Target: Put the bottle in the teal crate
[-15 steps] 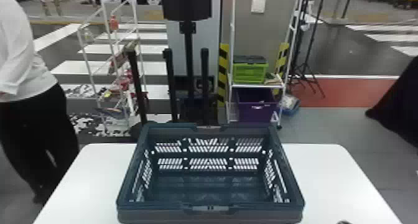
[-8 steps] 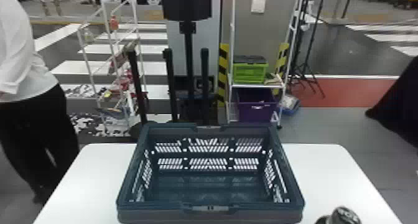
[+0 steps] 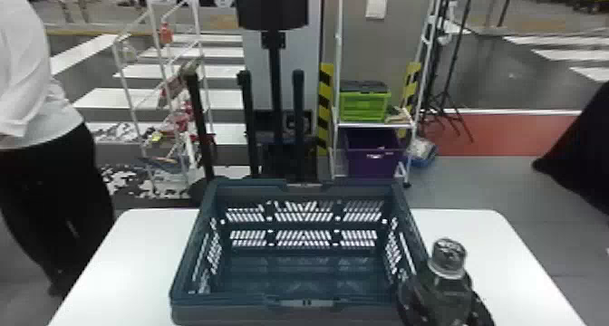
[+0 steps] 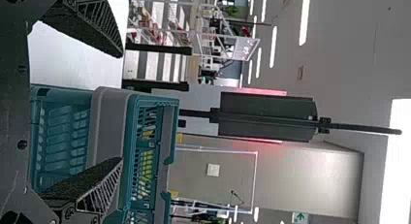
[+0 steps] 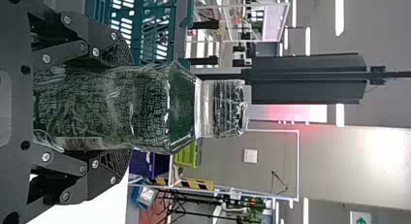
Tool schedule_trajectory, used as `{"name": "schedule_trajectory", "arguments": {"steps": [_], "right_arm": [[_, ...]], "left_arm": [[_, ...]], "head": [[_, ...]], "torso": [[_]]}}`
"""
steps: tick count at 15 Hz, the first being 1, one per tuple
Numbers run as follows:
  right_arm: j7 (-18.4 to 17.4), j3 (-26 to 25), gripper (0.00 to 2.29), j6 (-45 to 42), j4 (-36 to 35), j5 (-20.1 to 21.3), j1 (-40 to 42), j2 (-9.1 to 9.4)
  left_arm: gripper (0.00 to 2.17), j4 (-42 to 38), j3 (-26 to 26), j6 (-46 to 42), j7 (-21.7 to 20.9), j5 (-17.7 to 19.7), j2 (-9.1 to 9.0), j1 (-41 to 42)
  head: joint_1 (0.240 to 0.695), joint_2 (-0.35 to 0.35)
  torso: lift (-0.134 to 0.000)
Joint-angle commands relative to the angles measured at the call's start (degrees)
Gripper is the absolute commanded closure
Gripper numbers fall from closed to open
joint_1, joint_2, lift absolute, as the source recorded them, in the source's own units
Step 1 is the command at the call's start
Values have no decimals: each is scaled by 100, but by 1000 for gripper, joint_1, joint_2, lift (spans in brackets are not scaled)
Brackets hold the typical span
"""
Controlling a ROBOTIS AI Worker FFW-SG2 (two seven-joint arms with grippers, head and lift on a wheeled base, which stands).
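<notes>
the right gripper (image 5: pixel 128 108) is pressed around the bottle (image 3: pixel 448 298), which is upright, near the right side of the teal crate (image 3: pixel 226 314); the carry should go leftward, over that wall; the left gripper (image 4: pixel 121 108) is empty, fingers wide apart

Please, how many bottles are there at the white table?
1: the bottle is upright in the right gripper, by the right side of the teal crate. Another could hide behind the crate.
</notes>
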Motion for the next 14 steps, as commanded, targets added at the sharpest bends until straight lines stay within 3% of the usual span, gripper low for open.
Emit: {"name": "schedule_trajectory", "arguments": {"steps": [1,5,9,12,14], "right_arm": [[-6,196,2223,954,-148,83,-564,3],[-33,521,2223,2659,-130,118,-1672,12],[-94,934,2223,4100,318,-32,-2990,56],[-94,1110,2223,5190,793,-445,-3842,152],[-86,1198,2223,5594,1188,-497,-4238,311]], "left_arm": [[124,19,1,-27,0,0,0,0],[124,37,27,-27,0,9,-17,0],[124,63,27,-27,0,18,-26,-18],[130,98,27,-27,0,35,-26,-35],[130,116,27,-9,0,44,-35,-44]], "head": [[499,0],[499,0],[499,0],[499,0],[499,0]], "torso": [[0],[0],[0],[0],[0]]}}
